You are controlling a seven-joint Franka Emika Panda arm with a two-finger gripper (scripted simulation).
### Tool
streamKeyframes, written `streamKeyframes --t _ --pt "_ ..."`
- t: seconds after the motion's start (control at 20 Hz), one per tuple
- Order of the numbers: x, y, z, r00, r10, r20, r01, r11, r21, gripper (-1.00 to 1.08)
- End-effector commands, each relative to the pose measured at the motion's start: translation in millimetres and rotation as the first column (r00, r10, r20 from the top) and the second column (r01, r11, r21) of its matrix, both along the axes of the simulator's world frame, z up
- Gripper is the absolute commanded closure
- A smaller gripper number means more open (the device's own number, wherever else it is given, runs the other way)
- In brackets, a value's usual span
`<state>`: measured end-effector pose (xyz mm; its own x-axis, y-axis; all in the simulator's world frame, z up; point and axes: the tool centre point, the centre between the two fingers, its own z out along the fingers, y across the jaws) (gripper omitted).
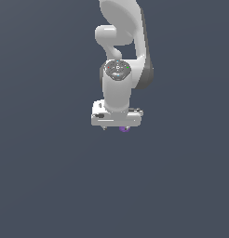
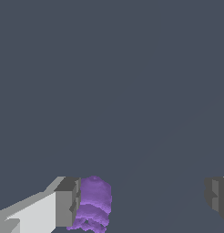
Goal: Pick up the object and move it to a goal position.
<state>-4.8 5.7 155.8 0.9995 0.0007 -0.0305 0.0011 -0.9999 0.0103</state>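
The object (image 2: pixel 93 202) is a small purple stub, roughly cylindrical, with faint ridges banding its sides and a rounded top. It looks rigid and light, so it should lift easily; the ridges ought to give the pads some bite, and the best hold is probably across its middle, squarely on the curved sides. The gripper (image 2: pixel 143 200) stands wide open around it, one finger (image 2: pixel 68 202) just beside or touching it, the other well apart. In the exterior view the object (image 1: pixel 124 128) peeks out beneath the gripper (image 1: pixel 117 126), off-centre toward that view's right.
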Motion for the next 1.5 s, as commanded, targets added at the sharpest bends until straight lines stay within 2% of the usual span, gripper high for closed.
streamKeyframes --t 0.0,0.55,1.05,1.45 --pt "0.0 0.0 0.0 1.0 0.0 0.0 0.0 1.0 0.0 -0.92" --pt "3.4 -38.3 3.5 0.998 -0.059 0.005 0.059 0.998 -0.024 -0.92" --pt "-9.9 -19.3 -10.0 0.997 -0.076 0.01 0.076 0.997 -0.017 -0.92" --pt "-44.1 16.6 -37.6 0.992 -0.122 0.021 0.122 0.992 -0.004 -0.92"
